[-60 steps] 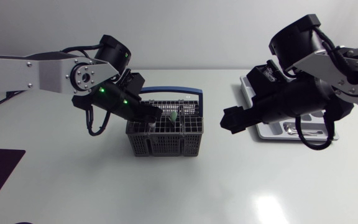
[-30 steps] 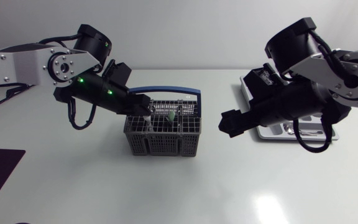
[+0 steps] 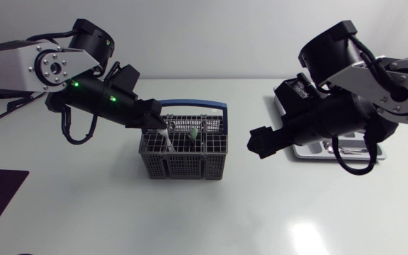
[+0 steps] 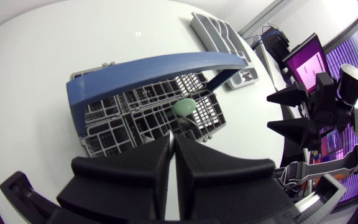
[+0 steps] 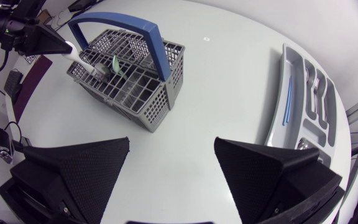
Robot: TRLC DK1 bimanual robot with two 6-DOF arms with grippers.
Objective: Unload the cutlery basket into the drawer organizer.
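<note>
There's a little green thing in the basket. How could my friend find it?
Find the grey basket with the blue handle in the middle of the table. Inside it, next to the white handle pinched by the left tool, a small green piece pokes up. Nothing else in the basket is green.

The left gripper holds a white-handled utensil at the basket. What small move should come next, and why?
Probably a straight lift. The left gripper is shut on the white-handled utensil, whose lower end sits tilted among the cells of the basket, beside the blue handle. Raising it clear of the rim first should avoid snagging before it goes toward the organizer.
</note>
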